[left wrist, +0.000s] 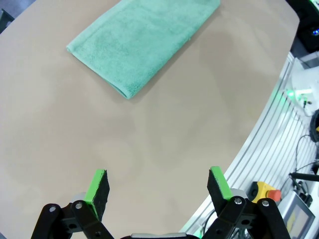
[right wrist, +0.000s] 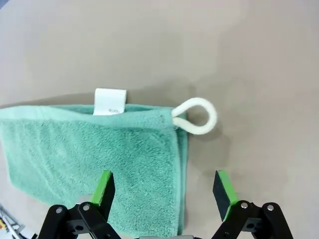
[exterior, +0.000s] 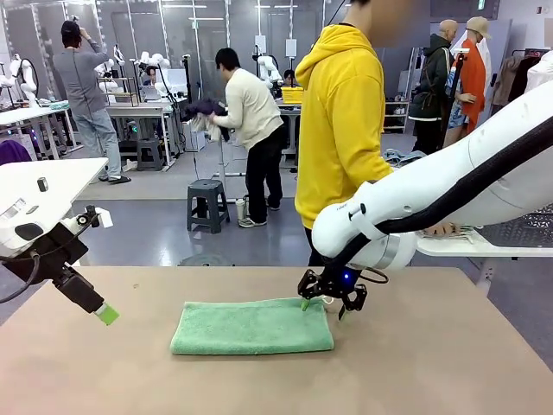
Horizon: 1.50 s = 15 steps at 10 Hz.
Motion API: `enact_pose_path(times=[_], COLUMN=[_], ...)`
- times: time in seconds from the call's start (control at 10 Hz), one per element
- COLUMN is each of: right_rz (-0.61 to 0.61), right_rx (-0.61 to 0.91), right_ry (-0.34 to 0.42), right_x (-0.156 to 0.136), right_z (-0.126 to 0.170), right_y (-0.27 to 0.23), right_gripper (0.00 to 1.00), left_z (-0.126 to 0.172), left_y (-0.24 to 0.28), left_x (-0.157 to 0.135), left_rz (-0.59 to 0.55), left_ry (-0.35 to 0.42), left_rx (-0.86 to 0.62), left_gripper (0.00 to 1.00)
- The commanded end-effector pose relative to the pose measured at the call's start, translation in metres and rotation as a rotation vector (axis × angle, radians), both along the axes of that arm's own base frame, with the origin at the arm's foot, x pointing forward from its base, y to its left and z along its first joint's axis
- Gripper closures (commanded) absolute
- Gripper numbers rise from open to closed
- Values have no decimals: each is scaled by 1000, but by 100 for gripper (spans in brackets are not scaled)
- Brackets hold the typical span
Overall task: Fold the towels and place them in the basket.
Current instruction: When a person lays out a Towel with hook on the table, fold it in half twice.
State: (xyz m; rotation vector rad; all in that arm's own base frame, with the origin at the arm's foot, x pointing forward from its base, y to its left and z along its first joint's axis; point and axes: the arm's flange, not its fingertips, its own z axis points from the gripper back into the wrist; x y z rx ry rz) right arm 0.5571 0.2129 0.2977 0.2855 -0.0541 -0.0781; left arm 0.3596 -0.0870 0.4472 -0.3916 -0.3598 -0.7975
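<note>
One green towel (exterior: 251, 327) lies folded into a long strip in the middle of the tan table (exterior: 432, 372). My right gripper (exterior: 323, 308) hovers open just over its far right corner. The right wrist view has the towel (right wrist: 99, 154) under the open right gripper (right wrist: 164, 185), with its white label (right wrist: 110, 101) and white loop (right wrist: 197, 115) sticking out at the edge. My left gripper (exterior: 105, 313) hangs open over bare table at the left. Seen from the left wrist, the left gripper (left wrist: 158, 181) is empty, well apart from the towel (left wrist: 144, 40). The dark lattice basket (exterior: 518, 229) stands at the right, partly behind my right arm.
A person in a yellow hoodie (exterior: 341, 130) stands at the far side of the table, one hand (exterior: 442, 230) beside the basket on a white side table (exterior: 484, 246). The table's rounded edge (left wrist: 249, 144) runs close to my left gripper.
</note>
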Motion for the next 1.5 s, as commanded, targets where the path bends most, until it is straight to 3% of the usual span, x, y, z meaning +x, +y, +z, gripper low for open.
enact_pose_path(times=[0.0,1.1,1.2,1.3,1.4], right_rz=[-31,-2,5,10,10], right_rx=[-86,-189,-187,-181,-190], right_ry=[32,115,111,113,123], right_x=[4,18,18,18,19], right_z=[11,-14,-13,-12,-12], right_y=[12,35,36,36,36], right_gripper=[0,0,10,30,43], left_z=[-2,-2,-2,-2,-2], left_y=[0,0,0,0,0], left_x=[2,2,2,2,2], left_rz=[4,4,4,4,4], left_ry=[-10,-10,-10,-10,-10], left_rx=[10,10,10,10,10], left_gripper=[0,0,0,0,0])
